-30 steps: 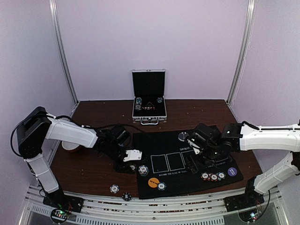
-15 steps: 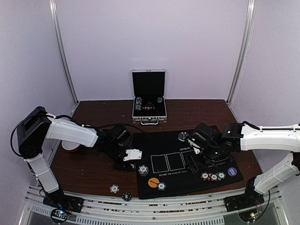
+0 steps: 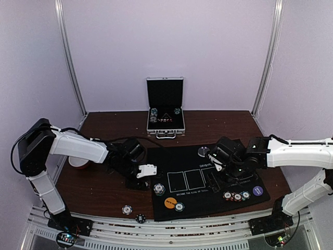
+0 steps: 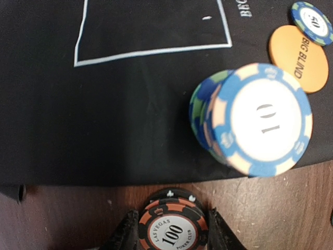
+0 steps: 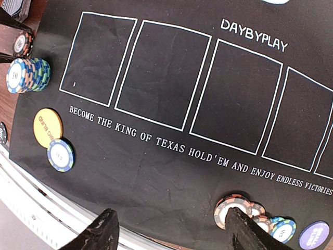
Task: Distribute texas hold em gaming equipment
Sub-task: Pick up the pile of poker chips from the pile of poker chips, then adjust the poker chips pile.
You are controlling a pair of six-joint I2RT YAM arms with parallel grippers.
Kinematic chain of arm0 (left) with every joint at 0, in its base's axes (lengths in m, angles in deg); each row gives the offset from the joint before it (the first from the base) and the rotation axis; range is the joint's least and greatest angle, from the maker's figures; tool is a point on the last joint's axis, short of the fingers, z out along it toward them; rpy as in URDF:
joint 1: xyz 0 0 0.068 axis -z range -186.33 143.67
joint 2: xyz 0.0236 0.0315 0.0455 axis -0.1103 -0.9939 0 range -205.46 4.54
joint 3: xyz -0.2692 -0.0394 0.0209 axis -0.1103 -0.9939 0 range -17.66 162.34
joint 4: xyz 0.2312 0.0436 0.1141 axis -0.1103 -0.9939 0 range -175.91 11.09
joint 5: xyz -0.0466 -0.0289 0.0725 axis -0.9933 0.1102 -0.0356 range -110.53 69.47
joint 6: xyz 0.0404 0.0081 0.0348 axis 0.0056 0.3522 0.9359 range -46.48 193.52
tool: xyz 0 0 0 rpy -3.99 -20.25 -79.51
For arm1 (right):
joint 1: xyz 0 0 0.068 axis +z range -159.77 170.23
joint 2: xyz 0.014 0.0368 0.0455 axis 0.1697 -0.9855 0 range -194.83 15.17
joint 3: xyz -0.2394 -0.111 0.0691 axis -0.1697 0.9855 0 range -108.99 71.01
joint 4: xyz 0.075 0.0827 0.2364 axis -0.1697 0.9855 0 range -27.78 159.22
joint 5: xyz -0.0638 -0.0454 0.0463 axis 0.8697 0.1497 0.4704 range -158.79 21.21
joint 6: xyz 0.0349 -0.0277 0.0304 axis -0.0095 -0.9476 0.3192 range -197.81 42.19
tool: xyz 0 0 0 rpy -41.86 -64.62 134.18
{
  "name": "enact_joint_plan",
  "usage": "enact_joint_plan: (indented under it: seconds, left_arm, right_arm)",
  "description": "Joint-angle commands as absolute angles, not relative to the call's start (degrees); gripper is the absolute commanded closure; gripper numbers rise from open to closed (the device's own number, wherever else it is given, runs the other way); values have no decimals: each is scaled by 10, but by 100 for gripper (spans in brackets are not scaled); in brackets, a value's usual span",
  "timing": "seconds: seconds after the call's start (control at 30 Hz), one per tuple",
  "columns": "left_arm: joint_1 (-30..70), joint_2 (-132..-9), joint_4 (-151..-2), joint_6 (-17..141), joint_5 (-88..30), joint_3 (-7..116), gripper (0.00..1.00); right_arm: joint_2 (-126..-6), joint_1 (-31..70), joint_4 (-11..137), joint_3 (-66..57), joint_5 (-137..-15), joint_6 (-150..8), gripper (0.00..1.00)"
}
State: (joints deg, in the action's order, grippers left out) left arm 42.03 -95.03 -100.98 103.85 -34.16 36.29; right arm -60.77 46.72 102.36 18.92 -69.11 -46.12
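A short stack of black-and-orange 100 poker chips sits on the wood just off the black mat's edge. My left gripper is shut on it, a finger pressed against each side. Past it on the mat stand a blue 10 chip stack, the orange Big Blind disc and a blue 50 chip. From above, the left gripper is at the mat's left edge. My right gripper hangs open above the mat's front edge, near a row of chips and the purple disc.
The silver case stands open at the back. A red-and-white round thing lies by the left arm. Two loose chips rest on the wood near the front rail. A silver-grey disc sits at the mat's far edge.
My left gripper's jaws have come together onto the 100 chip stack. The right arm has not moved.
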Motion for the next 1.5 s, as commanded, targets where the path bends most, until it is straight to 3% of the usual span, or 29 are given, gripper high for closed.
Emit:
enact_joint_plan:
  seconds: [0.0, 0.27, 0.6, 1.1, 1.47]
  left_arm:
    - [416, -912, -1035, 960, -307, 333, 100]
    - [416, -802, -998, 834, -298, 295, 100]
    - [428, -743, -1075, 783, -277, 348, 100]
    - [429, -892, -1022, 842, -258, 348, 100]
    - [429, -891, -975, 847, -280, 326, 99]
  right_arm:
    - [-602, 464, 1030, 192, -688, -459, 28]
    - [-608, 465, 1027, 185, -691, -464, 28]
    - [-592, 464, 1011, 174, -692, -463, 27]
    - [-579, 459, 1017, 173, -693, -467, 27]
    - [-586, 459, 1012, 176, -699, -469, 27]
